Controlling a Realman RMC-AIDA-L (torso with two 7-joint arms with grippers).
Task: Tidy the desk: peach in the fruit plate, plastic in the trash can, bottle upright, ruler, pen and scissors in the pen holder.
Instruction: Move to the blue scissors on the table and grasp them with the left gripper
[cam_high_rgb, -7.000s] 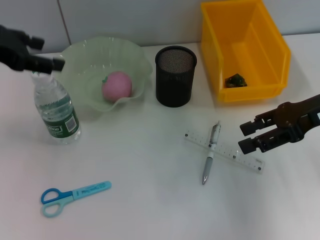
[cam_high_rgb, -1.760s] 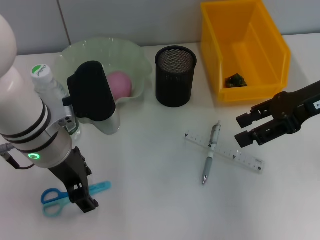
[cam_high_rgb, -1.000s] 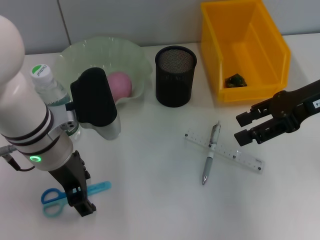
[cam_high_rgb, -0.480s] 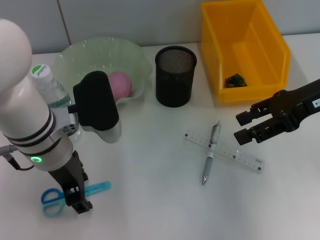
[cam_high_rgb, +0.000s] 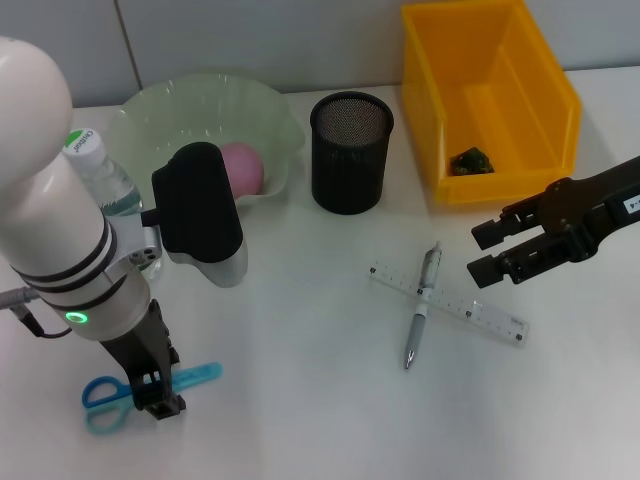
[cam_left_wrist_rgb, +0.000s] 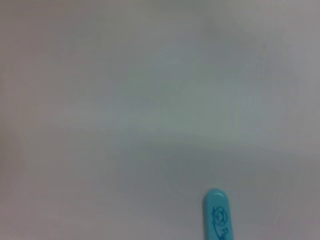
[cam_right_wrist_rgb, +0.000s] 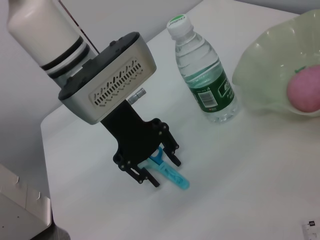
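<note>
Fingers of your left gripper (cam_high_rgb: 155, 395) are spread and straddle the scissors (cam_high_rgb: 150, 388) near the joint between handles and blade cover, tips at or close to the desk (cam_high_rgb: 300, 400); the right wrist view shows the teal blade cover poking out between the open prongs (cam_right_wrist_rgb: 150, 172). The arm came down earlier and is now still, bracketing the scissors. My read is that the pinch is the next step, with nothing gripped yet.

Further out, the bottle (cam_high_rgb: 105, 190) stands upright just behind the left forearm, and the peach (cam_high_rgb: 240, 168) sits in the fruit plate (cam_high_rgb: 270, 110). A crumpled dark green scrap, presumably the plastic (cam_high_rgb: 468, 160), lies in the trash can (cam_high_rgb: 490, 90).

Your right gripper (cam_high_rgb: 492, 250) hangs with fingers apart above the desk, near the far end of the ruler (cam_high_rgb: 480, 315), which the pen (cam_high_rgb: 422, 300) crosses. Compared with seven seconds ago it has crept up and back a little, while the left arm has left the bottle. The pen holder (cam_high_rgb: 350, 150) looks empty
</note>
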